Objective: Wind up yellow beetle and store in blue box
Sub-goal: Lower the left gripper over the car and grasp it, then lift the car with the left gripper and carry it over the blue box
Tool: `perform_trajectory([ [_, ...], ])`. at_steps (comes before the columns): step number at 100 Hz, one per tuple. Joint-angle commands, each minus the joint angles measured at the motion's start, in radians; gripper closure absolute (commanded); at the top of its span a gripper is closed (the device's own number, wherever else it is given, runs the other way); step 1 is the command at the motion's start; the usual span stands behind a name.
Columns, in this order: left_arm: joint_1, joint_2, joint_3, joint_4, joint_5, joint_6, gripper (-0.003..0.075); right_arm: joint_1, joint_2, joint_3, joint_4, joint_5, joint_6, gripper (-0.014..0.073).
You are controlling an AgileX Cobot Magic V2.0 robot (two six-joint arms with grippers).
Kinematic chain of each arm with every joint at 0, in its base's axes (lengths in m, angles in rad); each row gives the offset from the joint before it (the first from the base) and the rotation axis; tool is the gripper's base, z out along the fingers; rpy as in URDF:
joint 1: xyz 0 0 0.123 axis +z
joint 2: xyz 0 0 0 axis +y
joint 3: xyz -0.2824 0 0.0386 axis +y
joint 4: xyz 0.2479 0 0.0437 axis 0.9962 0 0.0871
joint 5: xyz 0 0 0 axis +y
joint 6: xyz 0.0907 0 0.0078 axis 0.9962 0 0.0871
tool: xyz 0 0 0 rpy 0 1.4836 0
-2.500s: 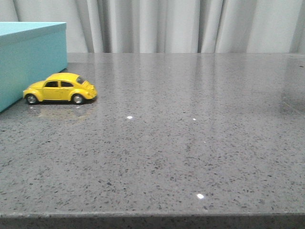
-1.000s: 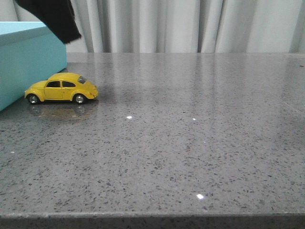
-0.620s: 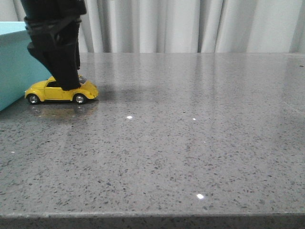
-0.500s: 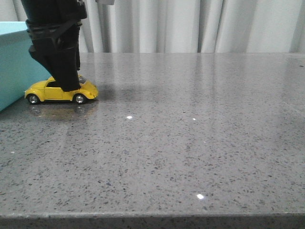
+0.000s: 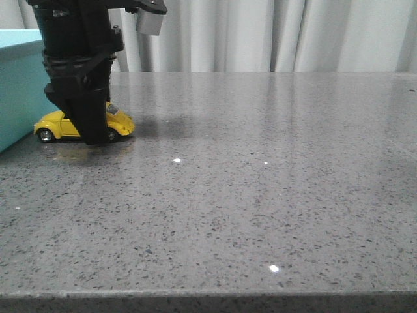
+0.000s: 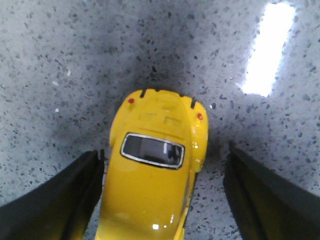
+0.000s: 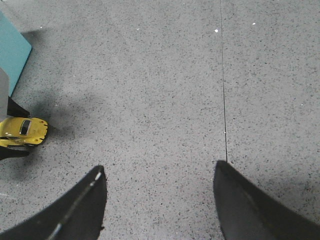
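My left pincer (image 5: 91,134) has come down from above and now straddles the beetle (image 6: 150,180), fingers (image 6: 55,200) spread wide, not yet gripping. The beetle sits far left on the table (image 5: 260,195), just beside the box (image 5: 19,98). Closing comes next, I judge.

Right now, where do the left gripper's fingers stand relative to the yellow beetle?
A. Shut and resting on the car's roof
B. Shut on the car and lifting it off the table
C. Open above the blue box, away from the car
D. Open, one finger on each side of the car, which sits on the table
D: in the left wrist view the left gripper is open, its fingers flanking the yellow beetle, whose wheels rest on the table in the front view.
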Motion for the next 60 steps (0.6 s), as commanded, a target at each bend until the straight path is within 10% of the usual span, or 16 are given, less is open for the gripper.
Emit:
perform_trajectory([
  [1, 0.006, -0.047, -0.031, 0.004, -0.009, 0.0, 0.025, 0.001, -0.017, -0.023, -0.005, -0.064, -0.013, 0.0125],
  [32, 0.008, -0.047, -0.031, 0.006, -0.007, 0.0, 0.0524, 0.001, -0.02, -0.023, -0.005, -0.065, -0.013, 0.0125],
  [60, 0.002, -0.053, -0.102, 0.004, -0.007, -0.05, 0.0542, 0.001, -0.02, -0.023, -0.005, -0.067, -0.013, 0.0125],
])
